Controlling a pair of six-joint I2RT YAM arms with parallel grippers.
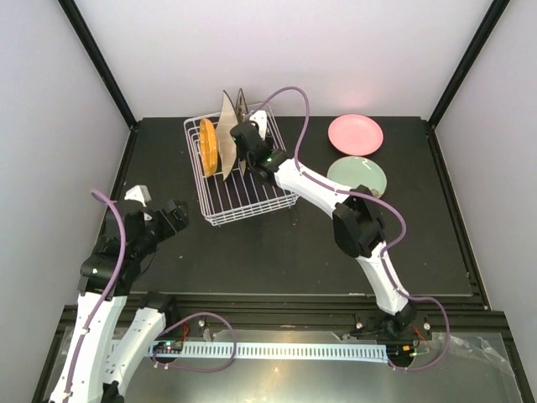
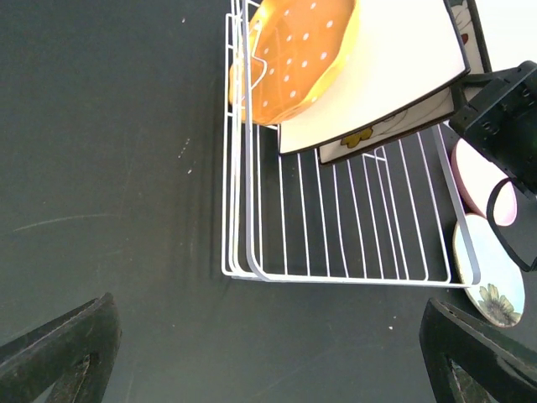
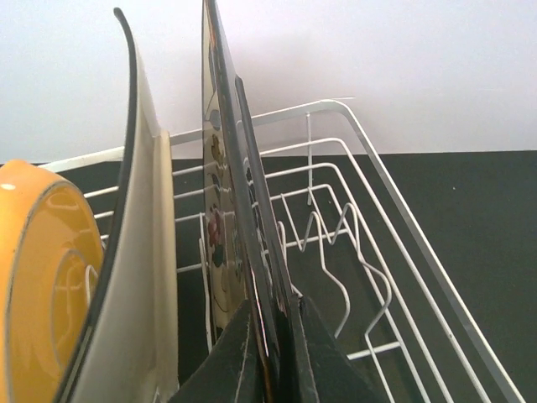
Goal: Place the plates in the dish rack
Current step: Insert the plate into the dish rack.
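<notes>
White right arm (image 1: 306, 180) extended, pincer (image 3: 275, 309) clamping flowered plate (image 3: 220, 210) upright.

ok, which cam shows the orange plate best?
Left wrist: the orange plate shows its dotted face, standing in the dish rack. Top external has it small and foreshortened; right wrist catches only a cropped slice at the frame edge.
</notes>
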